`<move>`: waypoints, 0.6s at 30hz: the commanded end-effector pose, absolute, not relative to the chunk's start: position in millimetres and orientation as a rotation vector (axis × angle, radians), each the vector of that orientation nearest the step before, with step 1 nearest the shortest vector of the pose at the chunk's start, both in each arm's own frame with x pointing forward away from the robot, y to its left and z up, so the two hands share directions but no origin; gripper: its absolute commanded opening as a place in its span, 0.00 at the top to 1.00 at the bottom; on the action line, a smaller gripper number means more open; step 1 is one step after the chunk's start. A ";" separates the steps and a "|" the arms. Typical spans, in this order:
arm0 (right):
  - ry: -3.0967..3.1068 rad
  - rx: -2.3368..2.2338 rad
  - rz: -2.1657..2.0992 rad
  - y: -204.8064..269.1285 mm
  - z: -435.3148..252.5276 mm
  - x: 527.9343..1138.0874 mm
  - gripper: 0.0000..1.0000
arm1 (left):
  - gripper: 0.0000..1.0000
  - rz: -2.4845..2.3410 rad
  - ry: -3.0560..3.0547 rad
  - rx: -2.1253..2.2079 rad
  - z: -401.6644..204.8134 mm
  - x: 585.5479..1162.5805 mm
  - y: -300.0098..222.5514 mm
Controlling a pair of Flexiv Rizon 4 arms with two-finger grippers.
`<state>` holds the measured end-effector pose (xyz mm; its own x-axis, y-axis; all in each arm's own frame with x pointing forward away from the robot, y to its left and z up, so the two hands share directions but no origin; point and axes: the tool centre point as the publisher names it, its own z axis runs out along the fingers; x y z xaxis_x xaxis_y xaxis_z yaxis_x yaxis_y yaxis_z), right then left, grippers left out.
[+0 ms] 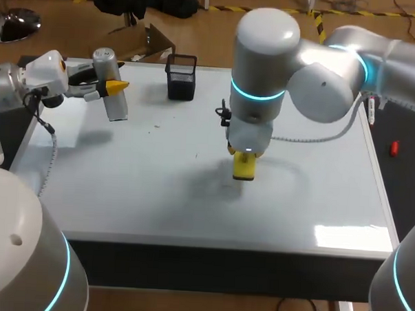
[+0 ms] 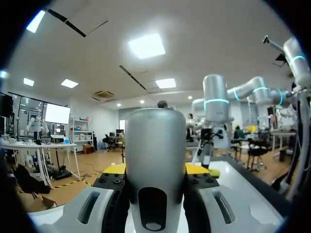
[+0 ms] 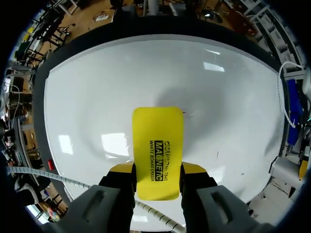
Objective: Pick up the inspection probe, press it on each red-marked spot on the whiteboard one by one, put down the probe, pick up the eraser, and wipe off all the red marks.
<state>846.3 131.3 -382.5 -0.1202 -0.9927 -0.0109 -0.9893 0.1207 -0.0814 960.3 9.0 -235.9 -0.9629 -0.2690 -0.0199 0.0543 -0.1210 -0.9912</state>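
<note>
Eraser (image 1: pixel 244 167): yellow block, clamped flat in the right gripper (image 1: pixel 244 157), near the middle of the whiteboard (image 1: pixel 151 194). It is held above the board surface, with its shadow off to the side.

In the right wrist view both yellow fingertips (image 3: pixel 121 168) press the eraser (image 3: pixel 158 141) from two sides, partly open to the block's width. A faint red mark (image 3: pixel 187 115) sits on the whiteboard (image 3: pixel 112 87) just beside the eraser's far corner. A few small dark specks (image 3: pixel 217 155) are further out on the board.

Probe (image 1: pixel 116 107): silver cylinder, roughly upright, held by the left gripper (image 1: pixel 112 88) over the far-left part of the board, well apart from the eraser. Its bottom end hangs clear of the board.

In the left wrist view the probe (image 2: pixel 155 160) fills the gap between the fingers, and the left gripper (image 2: pixel 155 171) grips it on both sides.

Black mesh pen cup (image 1: pixel 181 77): stands at the far edge of the board, between the two grippers and nearer the probe.
</note>
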 end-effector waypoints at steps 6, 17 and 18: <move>2.308 -2.035 -0.066 106.5 -376.4 867.0 1.00 | 1.00 -2.184 1.924 -0.245 -234.0 959.1 8.5; 2.295 -2.012 0.007 69.1 -378.3 923.3 1.00 | 1.00 -2.184 1.924 -0.245 -234.0 959.1 8.5; 2.294 -2.016 0.006 65.7 -378.7 930.0 1.00 | 1.00 -2.184 1.924 -0.245 -234.0 959.1 8.5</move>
<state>916.2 77.2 -377.2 -0.1352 -0.9895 -0.0511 -0.9874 0.1389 -0.0759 960.3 8.9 -235.9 -0.9629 -0.2690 -0.0199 0.0543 -0.1210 -0.9912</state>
